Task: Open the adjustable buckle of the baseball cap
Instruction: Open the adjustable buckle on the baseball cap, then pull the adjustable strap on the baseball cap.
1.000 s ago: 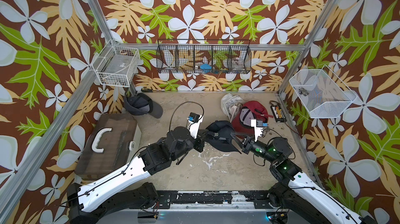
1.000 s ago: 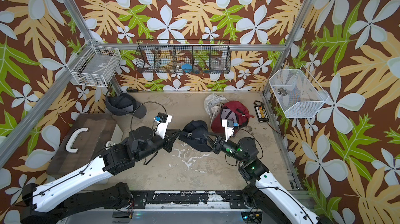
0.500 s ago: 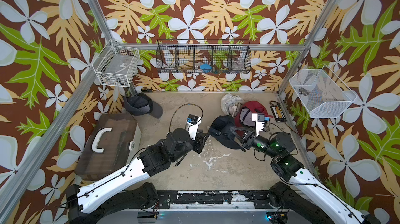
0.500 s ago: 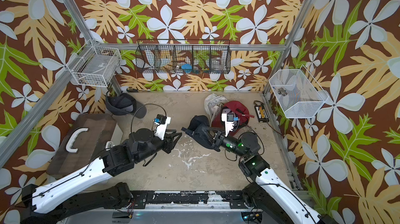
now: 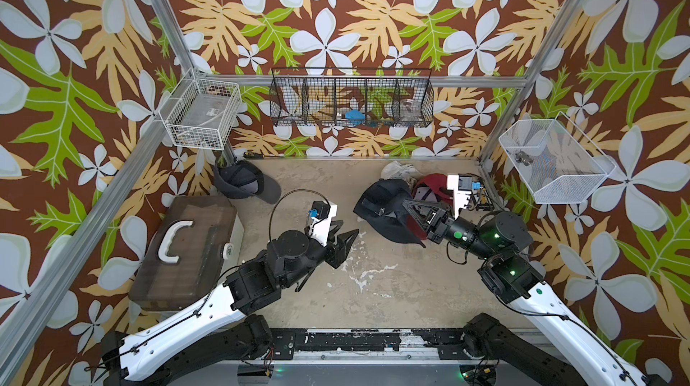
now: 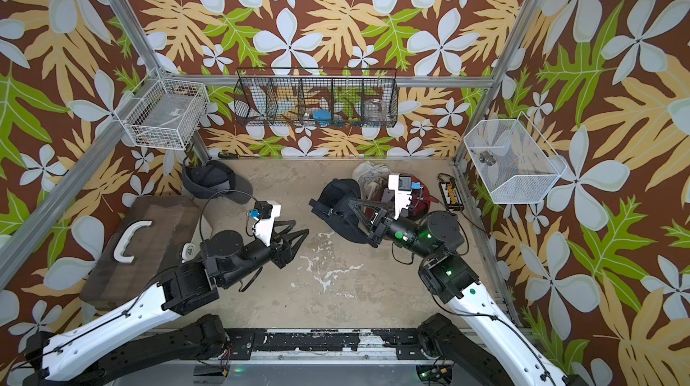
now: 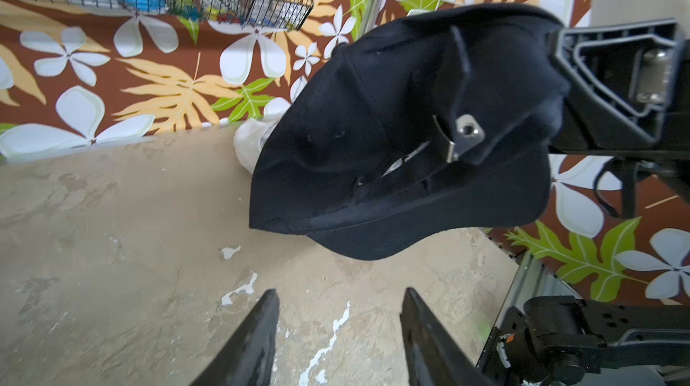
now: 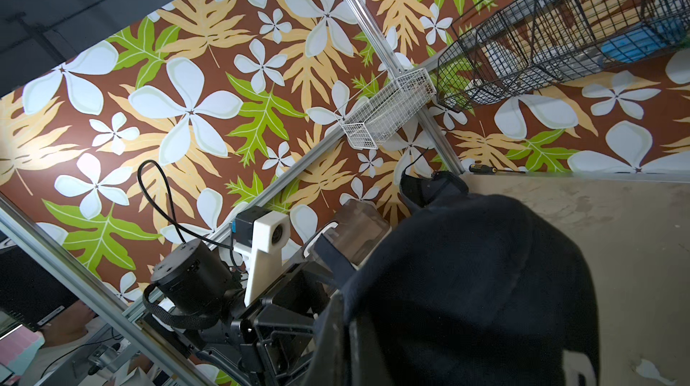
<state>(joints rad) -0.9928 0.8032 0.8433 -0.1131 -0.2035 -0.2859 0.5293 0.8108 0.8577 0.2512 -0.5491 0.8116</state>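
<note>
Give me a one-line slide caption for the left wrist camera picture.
Right end effector grips the black fabric baseball cap, its silver metal buckle facing the open, empty left end effector.

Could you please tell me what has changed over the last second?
The left pincer opened, let go of the cap and drew back slightly. The right pincer, still shut on the cap, lifted it higher. The grey cap, red cap and case stayed put.

A lab robot cell: aluminium frame (image 5: 161, 10), floral-papered walls (image 5: 336, 10), hung wire baskets (image 5: 351, 104).
</note>
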